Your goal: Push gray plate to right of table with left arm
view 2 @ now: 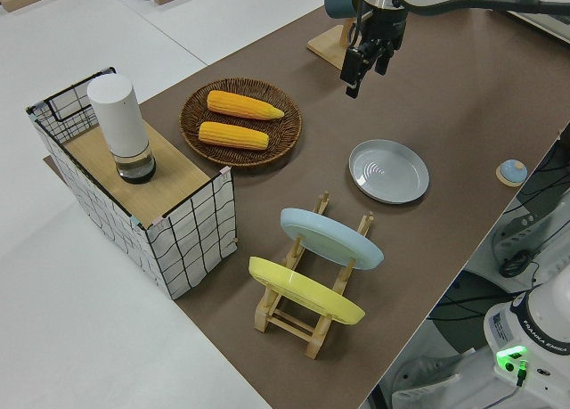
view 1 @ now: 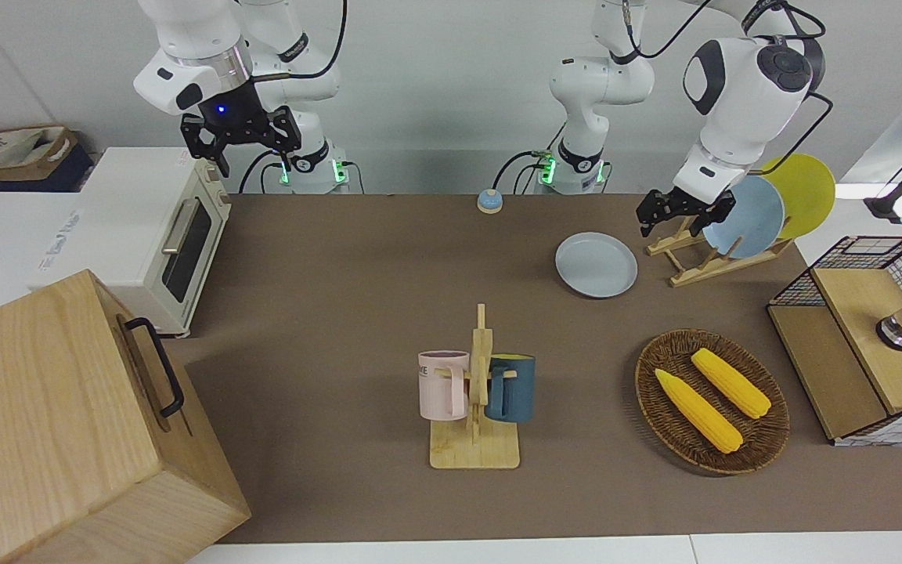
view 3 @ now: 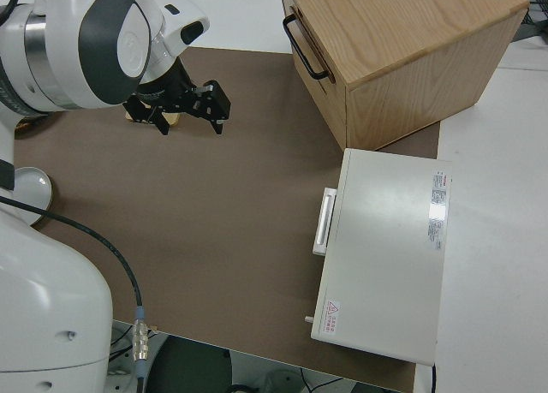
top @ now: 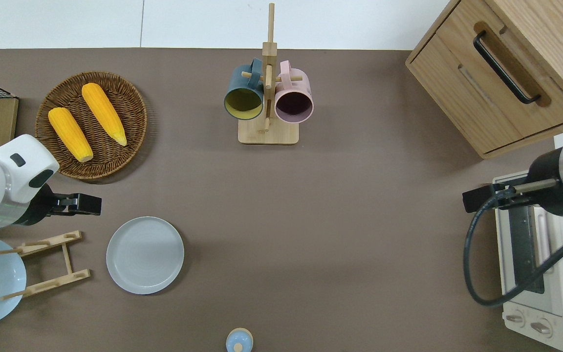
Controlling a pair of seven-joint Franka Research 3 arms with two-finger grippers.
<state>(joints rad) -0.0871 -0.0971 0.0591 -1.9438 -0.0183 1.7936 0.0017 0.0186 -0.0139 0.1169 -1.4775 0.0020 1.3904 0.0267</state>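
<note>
The gray plate lies flat on the table, just beside the wooden plate rack toward the left arm's end. The left gripper hangs above bare tabletop near the plate's rim, holding nothing; its fingers are parted wide. The right arm is parked. If the gripper descends on the rim rather than beside it, the plate could tip or skid askew toward the mug rack.

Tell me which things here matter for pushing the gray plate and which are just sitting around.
Part of the job: gray plate, left claw, table.

Just lying about: corn basket, mug rack, plate rack, toaster oven, wooden cabinet.
</note>
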